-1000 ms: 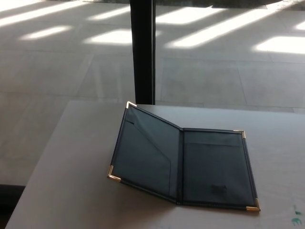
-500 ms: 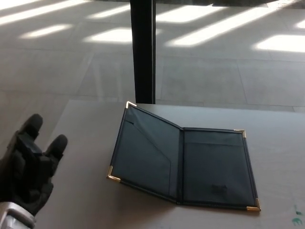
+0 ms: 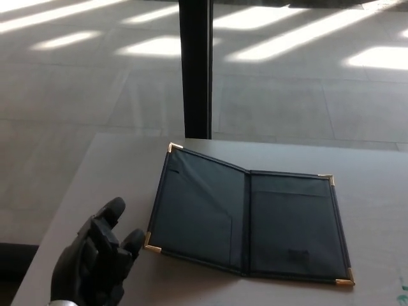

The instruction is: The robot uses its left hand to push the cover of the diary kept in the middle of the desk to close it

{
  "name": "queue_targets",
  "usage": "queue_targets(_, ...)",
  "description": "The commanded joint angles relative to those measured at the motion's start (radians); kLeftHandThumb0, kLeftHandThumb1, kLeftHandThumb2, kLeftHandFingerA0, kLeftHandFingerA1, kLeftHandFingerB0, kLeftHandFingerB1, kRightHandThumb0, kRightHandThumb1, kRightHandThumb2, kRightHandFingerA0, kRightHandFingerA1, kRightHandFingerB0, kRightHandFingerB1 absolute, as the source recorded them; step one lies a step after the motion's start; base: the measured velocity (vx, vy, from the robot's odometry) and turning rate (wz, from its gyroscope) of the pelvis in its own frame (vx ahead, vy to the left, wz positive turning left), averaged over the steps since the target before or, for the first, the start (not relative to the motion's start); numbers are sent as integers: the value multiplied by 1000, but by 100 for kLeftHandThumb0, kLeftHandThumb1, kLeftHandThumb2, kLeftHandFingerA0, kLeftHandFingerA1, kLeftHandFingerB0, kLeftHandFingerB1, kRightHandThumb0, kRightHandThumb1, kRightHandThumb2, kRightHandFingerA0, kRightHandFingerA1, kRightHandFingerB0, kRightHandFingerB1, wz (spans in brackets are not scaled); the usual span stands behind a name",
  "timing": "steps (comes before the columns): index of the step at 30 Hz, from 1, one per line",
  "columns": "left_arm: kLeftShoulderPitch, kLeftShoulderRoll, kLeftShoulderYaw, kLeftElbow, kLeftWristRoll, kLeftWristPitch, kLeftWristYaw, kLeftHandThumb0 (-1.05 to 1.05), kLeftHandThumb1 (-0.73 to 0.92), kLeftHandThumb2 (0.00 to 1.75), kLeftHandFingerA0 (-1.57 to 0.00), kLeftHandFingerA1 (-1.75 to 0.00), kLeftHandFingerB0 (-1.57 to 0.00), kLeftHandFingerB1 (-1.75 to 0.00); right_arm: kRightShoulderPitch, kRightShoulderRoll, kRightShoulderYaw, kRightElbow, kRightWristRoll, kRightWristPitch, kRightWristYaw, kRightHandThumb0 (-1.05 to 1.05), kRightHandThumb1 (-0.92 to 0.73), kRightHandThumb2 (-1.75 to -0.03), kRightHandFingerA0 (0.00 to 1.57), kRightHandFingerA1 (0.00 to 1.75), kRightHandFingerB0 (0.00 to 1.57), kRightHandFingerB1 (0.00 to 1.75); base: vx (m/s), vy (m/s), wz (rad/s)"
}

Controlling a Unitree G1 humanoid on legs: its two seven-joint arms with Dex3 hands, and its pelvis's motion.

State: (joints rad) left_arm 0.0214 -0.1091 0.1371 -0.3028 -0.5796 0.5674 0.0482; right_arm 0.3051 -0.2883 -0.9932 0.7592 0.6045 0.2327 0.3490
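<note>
A dark diary point(image 3: 248, 220) with gold corner caps lies open in the middle of the pale desk point(image 3: 115, 166). Its right half rests flat, while the left cover point(image 3: 197, 207) tilts up a little from the spine. My black left hand point(image 3: 95, 261) is at the lower left, just left of the cover's near gold corner point(image 3: 150, 245), fingers spread and holding nothing. It does not touch the diary. My right hand does not show.
A black vertical post point(image 3: 196, 67) stands just behind the desk's far edge. Beyond it is a tiled floor point(image 3: 306, 83) with sunlit stripes. The desk's left edge runs close beside my left hand.
My left hand came into view from the lower left and moved right toward the diary's left cover. The camera shifted slightly; the diary has stayed open.
</note>
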Motion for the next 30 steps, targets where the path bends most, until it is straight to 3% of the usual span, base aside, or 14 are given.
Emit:
queue_targets(1,33,27,-8,11,15,53,7,-77,87,127,0,-41,0,-33,2,-14,5,-25,42,15,-9,-91,-78,-86,33,63,28,45,0,0,0)
queue_targets(2,33,32,-6,11,18,53,9,-75,87,127,0,-40,0,-33,3,-11,7,-28,43,14,-10,-85,-92,-69,33,62,32,41,0,0,0)
queue_targets(3,32,40,-4,9,20,58,10,-75,88,127,0,-38,0,-32,-4,-15,7,-11,41,4,-15,-90,-77,-87,35,63,30,46,0,0,0)
queue_targets(5,27,55,0,11,21,58,6,-74,89,128,0,-37,0,-31,-2,-15,12,-10,42,3,-15,-90,-77,-88,35,63,31,46,0,0,0)
queue_targets(7,19,66,7,16,19,60,4,-75,92,129,-1,-42,0,-32,10,2,12,-47,54,15,-22,-84,-92,-69,34,63,33,43,0,0,0)
queue_targets(9,9,73,17,21,14,58,0,-75,92,129,-1,-43,-1,-33,9,-1,15,-35,59,14,-15,-91,-78,-87,33,62,28,45,0,0,0)
queue_targets(13,-10,74,48,22,-8,69,10,-74,90,127,-2,-40,-2,-32,7,-19,32,4,54,-4,23,-86,-92,-70,32,59,31,39,0,0,0)
queue_targets(16,-20,81,73,28,-14,68,3,-72,91,129,-1,-33,0,-30,13,-5,29,-40,70,25,-14,-90,-79,-87,34,64,30,46,0,0,0)
queue_targets(17,-20,82,75,27,-14,69,2,-73,92,132,0,-21,0,-22,14,-3,30,-43,71,27,-17,-84,-92,-70,33,61,32,41,0,0,0)
queue_targets(19,-64,94,145,70,-45,54,8,-70,92,129,0,-29,0,-27,19,-3,44,-45,55,10,-11,-91,-80,-84,32,62,29,45,0,0,0)
queue_targets(23,-124,78,220,114,-55,54,64,-68,92,124,-4,-39,-3,-33,31,5,49,-64,67,9,1,-86,-92,-71,30,60,32,42,0,0,0)
queue_targets(26,-142,66,228,132,-46,55,70,-68,91,124,-4,-41,-3,-34,26,0,48,-71,70,17,-22,-92,-80,-85,33,63,31,46,0,0,0)
queue_targets(29,-149,44,205,155,-19,44,76,-70,91,125,-3,-38,-2,-33,12,0,44,-62,81,20,-27,-91,-79,-84,33,61,31,44,0,0,0)
queue_targets(30,-152,37,201,164,-19,37,72,-69,90,126,0,-33,0,-30,12,1,44,-64,83,20,-28,-85,-92,-69,31,60,33,41,0,0,0)
